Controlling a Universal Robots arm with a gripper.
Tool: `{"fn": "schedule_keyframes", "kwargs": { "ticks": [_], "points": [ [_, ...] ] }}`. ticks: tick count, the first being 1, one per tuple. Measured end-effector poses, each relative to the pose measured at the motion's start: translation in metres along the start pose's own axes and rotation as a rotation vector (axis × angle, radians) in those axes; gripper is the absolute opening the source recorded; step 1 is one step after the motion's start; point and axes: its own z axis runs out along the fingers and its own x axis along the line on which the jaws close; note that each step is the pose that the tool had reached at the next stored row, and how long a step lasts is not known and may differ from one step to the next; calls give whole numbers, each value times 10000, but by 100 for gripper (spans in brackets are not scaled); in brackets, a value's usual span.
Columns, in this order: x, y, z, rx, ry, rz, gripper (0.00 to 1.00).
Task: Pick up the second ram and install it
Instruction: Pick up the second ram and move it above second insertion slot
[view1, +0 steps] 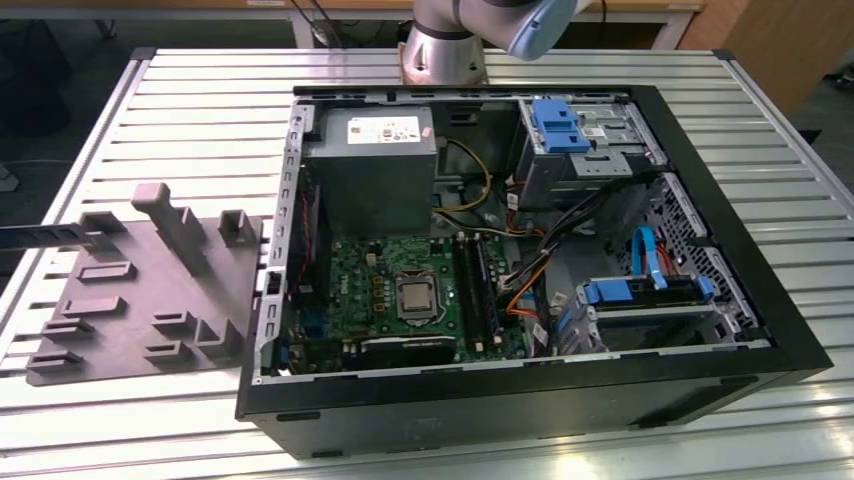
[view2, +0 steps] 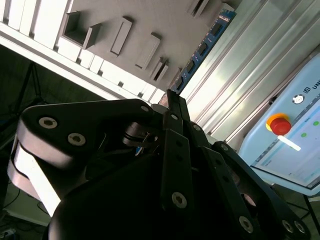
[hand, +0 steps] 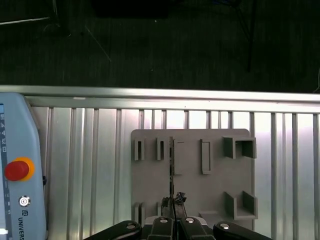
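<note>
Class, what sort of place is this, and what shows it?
Probably a robotics lab or test bench: an open computer case on a slatted metal table, a grey holder plate, and a red stop button.

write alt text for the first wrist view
The gripper holds the ram edge-on, jaws shut, over a grey plate on a slatted table. A pendant with a red button lies beside the plate.
</note>
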Motion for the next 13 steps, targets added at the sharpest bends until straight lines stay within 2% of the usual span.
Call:
{"fn": "schedule_keyframes", "kwargs": {
  "ticks": [13],
  "points": [
    [-3, 3, -75, 0, 0, 0, 11]
  ]
}}
